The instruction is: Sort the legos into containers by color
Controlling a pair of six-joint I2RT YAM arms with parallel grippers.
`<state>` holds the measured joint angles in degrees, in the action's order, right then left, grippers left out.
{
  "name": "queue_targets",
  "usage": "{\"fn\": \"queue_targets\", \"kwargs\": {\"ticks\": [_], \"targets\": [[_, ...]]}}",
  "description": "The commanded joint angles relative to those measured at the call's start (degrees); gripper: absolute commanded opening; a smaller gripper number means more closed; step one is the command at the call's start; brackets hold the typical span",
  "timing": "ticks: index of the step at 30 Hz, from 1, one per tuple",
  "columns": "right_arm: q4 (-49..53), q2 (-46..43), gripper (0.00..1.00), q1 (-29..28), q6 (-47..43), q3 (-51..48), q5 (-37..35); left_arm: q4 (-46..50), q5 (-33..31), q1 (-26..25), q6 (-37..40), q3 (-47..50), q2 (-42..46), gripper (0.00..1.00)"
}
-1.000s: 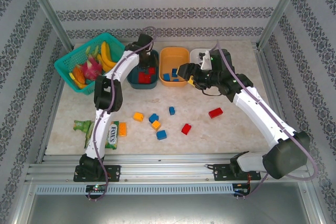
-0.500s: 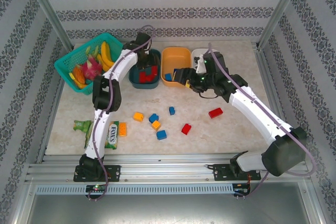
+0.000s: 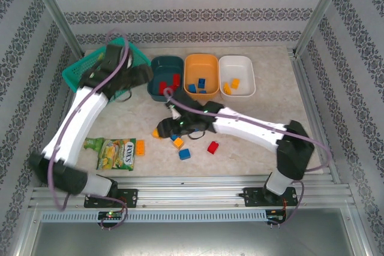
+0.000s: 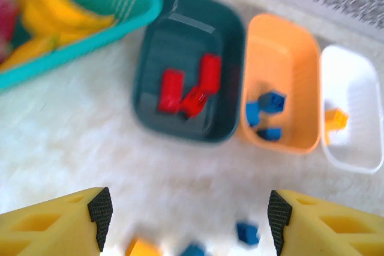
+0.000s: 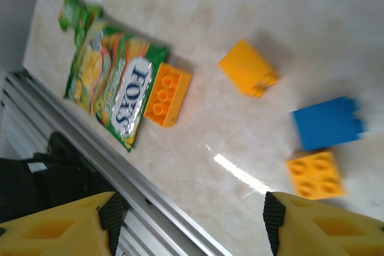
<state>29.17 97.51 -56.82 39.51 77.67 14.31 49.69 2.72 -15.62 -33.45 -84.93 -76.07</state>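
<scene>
Three containers stand in a row at the back. The dark teal bin [image 3: 159,67] [image 4: 150,46] holds red legos [image 4: 186,91]. Blue legos [image 4: 267,109] lie in the orange bin [image 3: 200,64] [image 4: 282,46]. Orange legos [image 3: 231,86] lie in the white bin [image 3: 237,63] [image 4: 354,88]. My left gripper [image 3: 144,76] [image 4: 189,214] hovers open and empty just left of the teal bin. My right gripper [image 3: 161,131] [image 5: 192,214] is open and empty, low over loose legos: orange ones [image 5: 247,68] [image 5: 315,175], a blue one [image 5: 327,123] and a flat orange one [image 3: 140,147] [image 5: 167,94]. A red lego [image 3: 212,147] and a blue lego [image 3: 185,154] lie nearer the front.
A green mesh basket [image 3: 78,70] [image 4: 108,4] with toy fruit sits at the back left, partly under my left arm. A green snack packet [image 3: 114,153] [image 5: 114,88] lies front left beside the flat orange lego. The metal rail [image 5: 120,172] runs along the table's near edge.
My left gripper opened over the teal bin and drew back to the left. My right arm swung from the orange bin down to the loose legos mid-table, and now covers some of them.
</scene>
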Motion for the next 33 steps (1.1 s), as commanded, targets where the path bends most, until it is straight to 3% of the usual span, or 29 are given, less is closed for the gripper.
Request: {"fn": "queue_targets", "kwargs": {"ticks": [1, 5, 12, 26, 33], "targets": [[-0.5, 6.5, 0.67, -4.4, 4.2, 4.2, -3.9, 6.0, -2.2, 0.2, -6.2, 11.8, 11.9, 0.72], [-1.7, 14.8, 0.69, -8.4, 9.9, 9.5, -4.9, 15.9, -1.6, 0.3, -9.8, 20.9, 29.6, 0.72], [4.4, 26.0, 0.70, -11.2, 14.4, 21.1, -10.2, 29.3, -0.4, 0.3, -12.2, 22.7, 45.6, 0.72], [9.5, 37.7, 0.64, -11.2, 16.7, 33.6, -14.2, 33.3, 3.9, 0.3, -10.9, 21.4, 49.3, 0.71], [12.4, 38.3, 0.56, -10.7, 17.5, 33.1, -16.3, 32.6, 4.7, 0.3, -10.3, 21.0, 48.6, 0.71]]}}
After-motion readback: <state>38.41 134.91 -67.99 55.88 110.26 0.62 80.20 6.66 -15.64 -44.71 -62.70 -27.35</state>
